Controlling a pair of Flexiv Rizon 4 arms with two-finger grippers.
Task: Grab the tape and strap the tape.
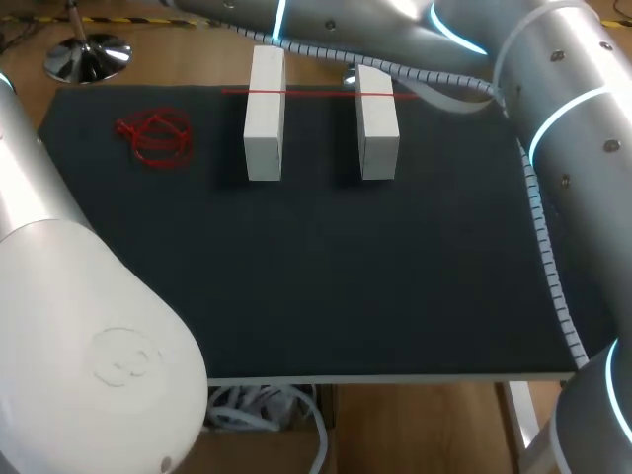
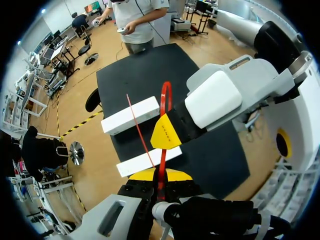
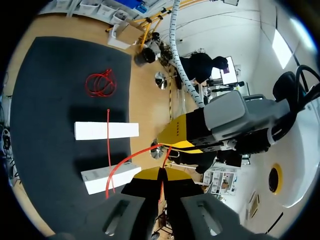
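While the red tape (image 1: 316, 93) lies across the two white blocks (image 1: 265, 114) in the head view's upper middle, the left gripper (image 2: 161, 175) and right gripper (image 3: 162, 175) both pinch a separate looped tape — strapping seems begun; next, pull the loop snug.

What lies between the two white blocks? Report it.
Bare black mat, crossed at the far end by the red tape that rests on the left white block and right white block; the head view shows it.

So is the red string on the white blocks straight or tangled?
Straight: the red string runs in one line over both white blocks.
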